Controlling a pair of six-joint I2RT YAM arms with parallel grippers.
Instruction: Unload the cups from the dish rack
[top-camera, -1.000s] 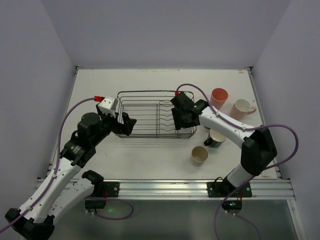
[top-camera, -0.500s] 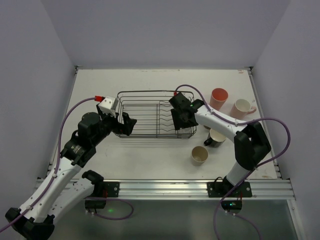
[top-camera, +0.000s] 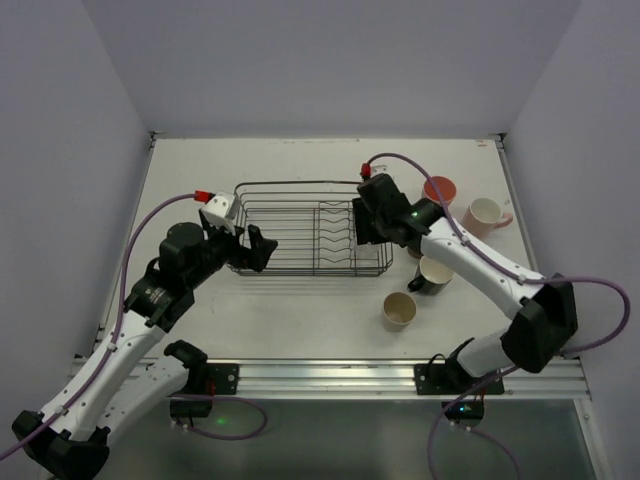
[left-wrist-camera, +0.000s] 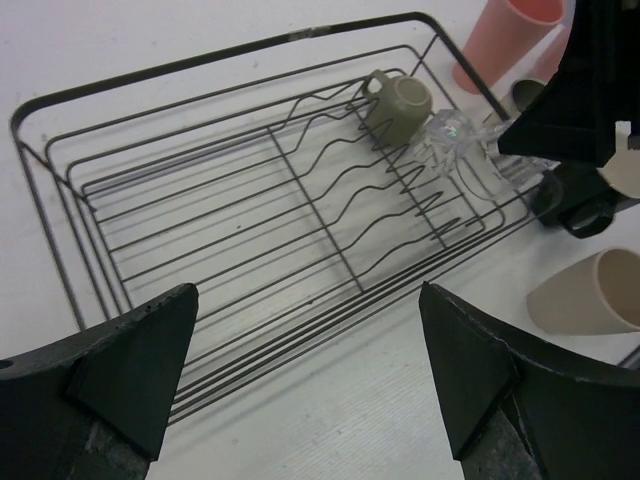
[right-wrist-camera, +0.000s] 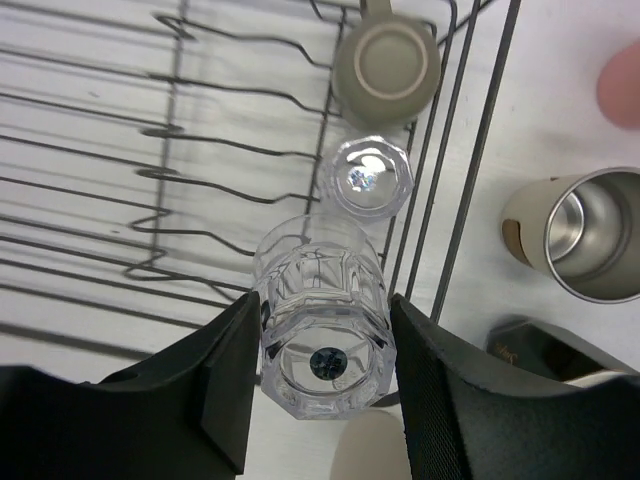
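Note:
The dark wire dish rack (top-camera: 290, 235) stands mid-table. My right gripper (top-camera: 358, 225) (right-wrist-camera: 322, 335) is shut on a clear glass (right-wrist-camera: 322, 345), held over the rack's right end. A second clear glass (right-wrist-camera: 370, 177) and the small grey-olive cup (right-wrist-camera: 386, 68) stand upside down in the rack just beyond it. My left gripper (top-camera: 258, 247) (left-wrist-camera: 308, 330) is open and empty by the rack's near left corner. Right of the rack stand the coral-pink tumbler (top-camera: 442, 188), pale pink mug (top-camera: 485, 213), black mug (top-camera: 432, 275) and tan cup (top-camera: 399, 311).
A metal-lined cup (right-wrist-camera: 575, 235) stands on the table just outside the rack's right wall, under my right arm in the top view. The rack's left half (left-wrist-camera: 190, 200) holds nothing. Side walls (top-camera: 90, 150) close the table in on both sides.
My right gripper has risen and moved toward the rack's far right corner with the clear glass in it. The left arm has barely moved.

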